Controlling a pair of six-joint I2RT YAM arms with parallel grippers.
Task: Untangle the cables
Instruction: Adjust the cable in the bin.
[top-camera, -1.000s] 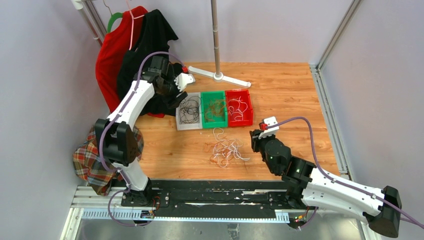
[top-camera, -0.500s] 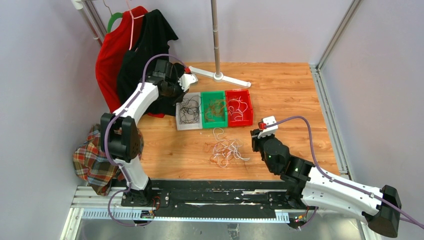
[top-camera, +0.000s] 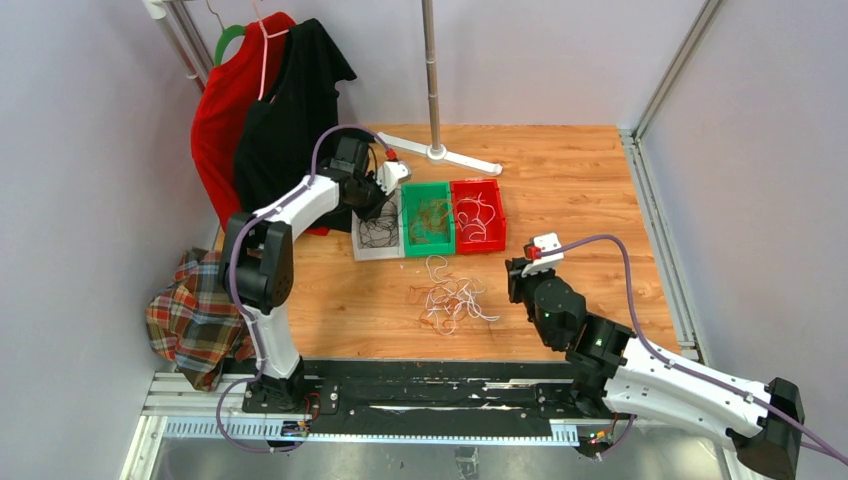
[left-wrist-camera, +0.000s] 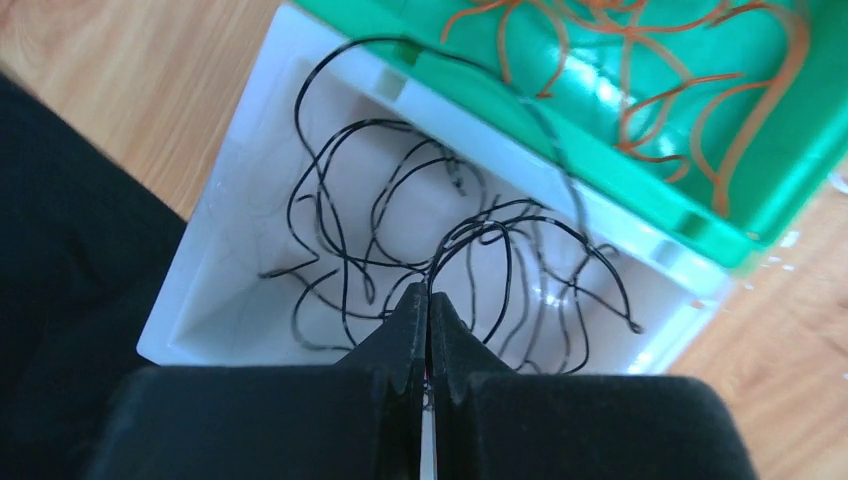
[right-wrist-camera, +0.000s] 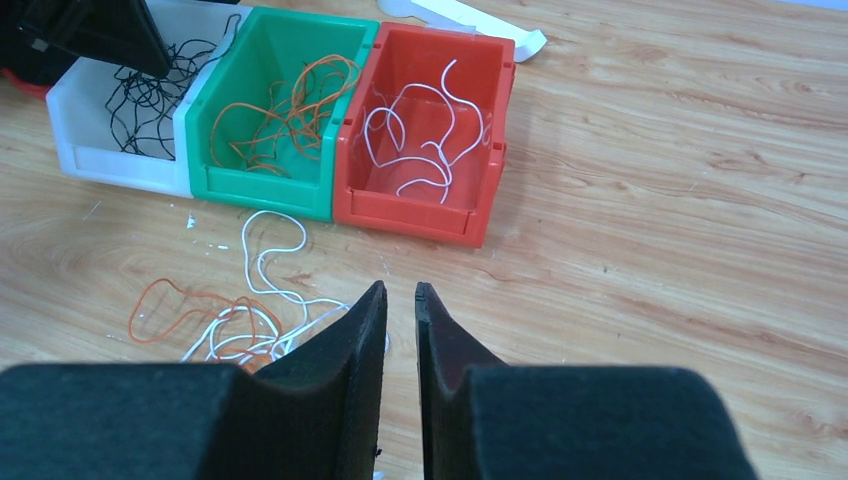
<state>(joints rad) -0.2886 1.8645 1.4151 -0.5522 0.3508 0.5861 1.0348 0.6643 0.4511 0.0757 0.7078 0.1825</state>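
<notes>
Left hand (left-wrist-camera: 429, 293) moved over bin (left-wrist-camera: 215, 275), clenched, wrist-view black cables (left-wrist-camera: 470, 230) beneath, right hand (right-wrist-camera: 400, 290) ajar

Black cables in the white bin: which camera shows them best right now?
Left wrist. The black cables fill its frame, each loop distinct against the white bin, just beyond the shut left gripper. Top external shows them small, partly under that arm. Right wrist catches them far off in a corner, partly blocked.

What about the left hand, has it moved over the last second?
Yes. In the top view the left hand has shifted right, from beside the white bin's far left corner to over its far end, nearer the green bin.
</notes>
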